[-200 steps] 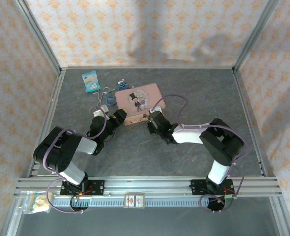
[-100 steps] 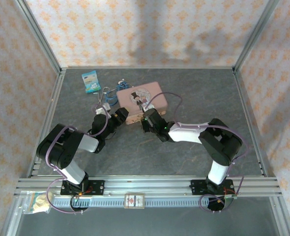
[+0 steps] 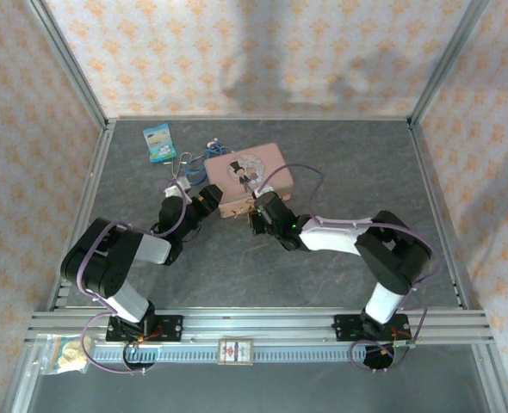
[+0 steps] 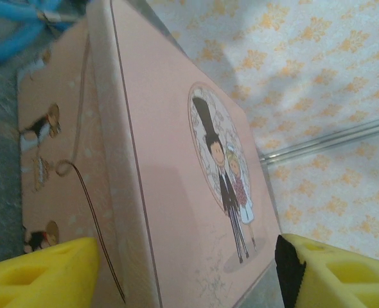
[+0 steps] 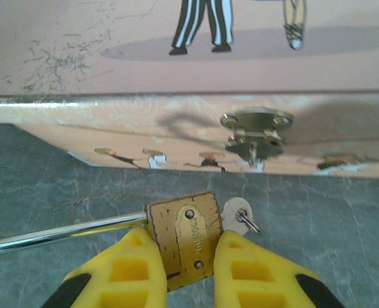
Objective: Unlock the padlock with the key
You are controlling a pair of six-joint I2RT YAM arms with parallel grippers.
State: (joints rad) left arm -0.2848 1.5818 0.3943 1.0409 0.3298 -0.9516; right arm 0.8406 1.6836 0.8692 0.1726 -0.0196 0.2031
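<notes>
here, the right fingers [image 5: 122, 273], yellow and blocky, are clenched on the small brass-coloured padlock [image 5: 183, 234], one finger on each narrow side of its body. the padlock sits low over the grey stone-patterned counter [image 5: 343, 212]. it is close in front of the near wall of the pink rectangular tin [image 5: 112, 122] and apart from it. a silver key [image 5: 234, 210] with a small wire ring lies against the padlock's right edge; whether its blade is in the keyhole cannot be told. a bright silver bar [image 5: 61, 232] runs from the padlock's upper left corner to the left edge of the right wrist view. on the tin's wall, up and right of the padlock, is a metal hasp [image 5: 257, 131]. the left fingers [image 4: 35, 273] are spread wide and released, with the tin's long edge ahead between them: side wall to the left, lid with its cartoon couple to the right. from above, both arms meet at the tin's near side, the left at its corner and the right near the middle. a blue cord [image 3: 213, 153] lies by the tin's back left corner, and a blue-and-white packet [image 3: 158, 143] lies further left.
</notes>
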